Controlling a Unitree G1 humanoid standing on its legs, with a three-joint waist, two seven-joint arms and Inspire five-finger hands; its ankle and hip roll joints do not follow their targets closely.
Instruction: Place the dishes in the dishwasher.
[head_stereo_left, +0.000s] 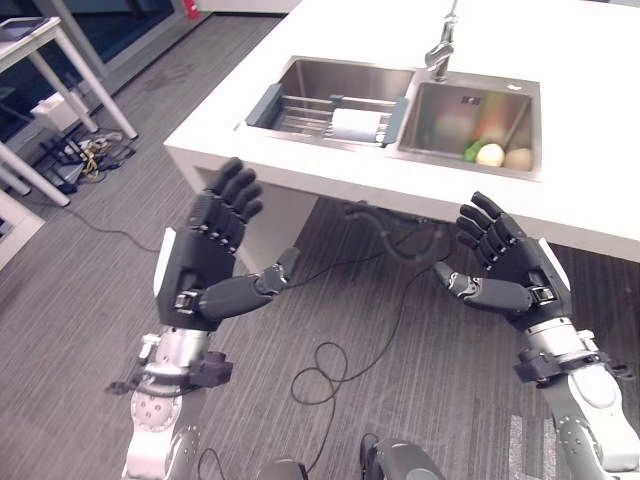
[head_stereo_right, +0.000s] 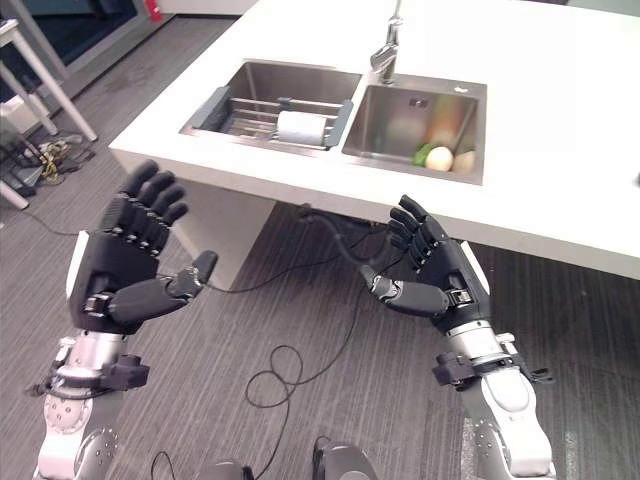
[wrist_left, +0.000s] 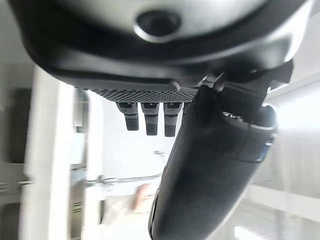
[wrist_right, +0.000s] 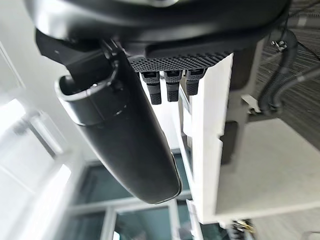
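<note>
Both sets of fingers spread straight, holding nothing: left hand (head_stereo_left: 200, 270) and right hand (head_stereo_left: 510, 265) raised palms-in over grey floor (head_stereo_left: 90, 330), short of the white counter (head_stereo_left: 580, 160) edge. Plenty of room between them. Up top: white dish (head_stereo_left: 357, 125) on the rack (head_stereo_left: 320, 110) in the left sink basin (head_stereo_left: 340, 80), produce (head_stereo_left: 490, 154) in the right. Blurry faucet (wrist_left: 160, 155) visible past the left wrist's fingers.

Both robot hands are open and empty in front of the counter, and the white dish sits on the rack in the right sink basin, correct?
Not quite: the left eye view shows the white dish on the rack in the left basin. Left robot hand and right robot hand are open and empty.
</note>
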